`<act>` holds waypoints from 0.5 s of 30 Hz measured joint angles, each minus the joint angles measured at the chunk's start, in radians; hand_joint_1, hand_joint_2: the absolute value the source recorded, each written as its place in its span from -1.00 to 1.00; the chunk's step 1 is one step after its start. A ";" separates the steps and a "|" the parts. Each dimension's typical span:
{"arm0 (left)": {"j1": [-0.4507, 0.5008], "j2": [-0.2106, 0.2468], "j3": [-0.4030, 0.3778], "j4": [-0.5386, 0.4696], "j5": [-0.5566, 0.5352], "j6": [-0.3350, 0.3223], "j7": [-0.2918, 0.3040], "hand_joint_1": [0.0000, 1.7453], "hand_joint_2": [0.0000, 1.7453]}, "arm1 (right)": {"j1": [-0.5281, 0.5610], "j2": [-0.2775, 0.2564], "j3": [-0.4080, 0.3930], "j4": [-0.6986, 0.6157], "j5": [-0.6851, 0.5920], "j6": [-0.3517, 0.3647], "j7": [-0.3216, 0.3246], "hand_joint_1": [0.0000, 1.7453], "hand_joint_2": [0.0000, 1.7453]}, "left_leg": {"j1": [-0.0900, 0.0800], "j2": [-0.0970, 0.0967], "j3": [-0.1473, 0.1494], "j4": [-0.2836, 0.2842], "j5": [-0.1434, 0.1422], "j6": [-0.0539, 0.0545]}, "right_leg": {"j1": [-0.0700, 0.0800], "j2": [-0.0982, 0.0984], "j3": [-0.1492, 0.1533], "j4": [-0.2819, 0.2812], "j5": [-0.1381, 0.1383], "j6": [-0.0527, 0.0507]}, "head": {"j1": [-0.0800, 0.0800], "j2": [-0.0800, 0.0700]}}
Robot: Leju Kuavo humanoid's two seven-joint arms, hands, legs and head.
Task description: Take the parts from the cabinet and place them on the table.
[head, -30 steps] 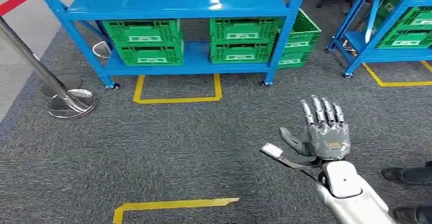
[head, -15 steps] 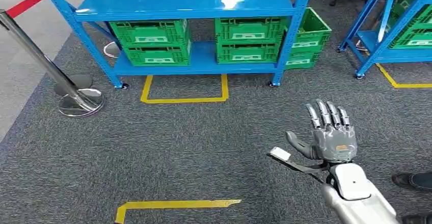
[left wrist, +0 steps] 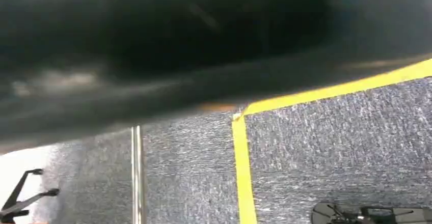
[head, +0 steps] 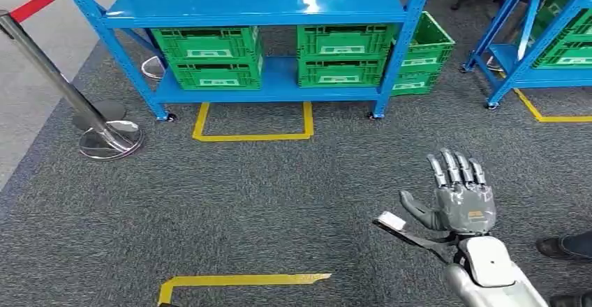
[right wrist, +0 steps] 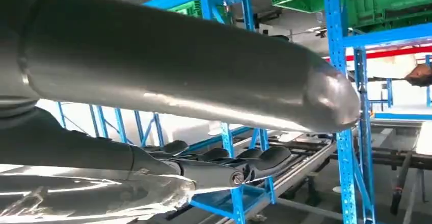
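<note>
Four green crates [head: 209,57] fill the blue cabinet [head: 258,3].

- The right hand [head: 457,199] is raised in front of the body, back toward the head camera, fingers [head: 454,169] straight and spread, thumb out to the side, holding nothing.
- Its silver forearm [head: 492,279] enters from the lower right.

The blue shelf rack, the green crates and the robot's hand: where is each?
blue shelf rack [head: 258,1]: head view, its top shelf.
green crates [head: 206,44]: head view, upper left crate's front.
right hand [head: 462,199]: head view, its back.
</note>
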 joint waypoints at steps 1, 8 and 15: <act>0.000 0.000 0.000 0.000 0.000 0.000 0.000 -1.00 -1.00 | 0.002 0.000 -0.002 0.000 0.000 0.000 0.000 -1.00 -1.00 | 0.000 0.000 0.000 0.000 0.000 0.000 | 0.000 0.000 0.000 0.000 0.000 0.000 | 0.000 0.000; 0.000 0.000 -0.009 0.000 0.000 -0.021 0.008 -1.00 -1.00 | 0.008 0.006 -0.009 0.000 -0.002 0.000 -0.007 -1.00 -1.00 | -0.001 0.000 0.000 0.001 0.000 0.001 | -0.001 0.000 0.000 -0.001 0.000 0.001 | 0.000 0.000; 0.000 0.000 -0.011 0.000 -0.012 -0.040 0.006 -1.00 -1.00 | 0.022 0.019 -0.014 0.000 -0.002 0.000 -0.018 -1.00 -1.00 | -0.002 0.000 -0.001 0.007 -0.004 0.007 | -0.003 0.000 0.001 -0.002 0.001 0.003 | -0.001 0.000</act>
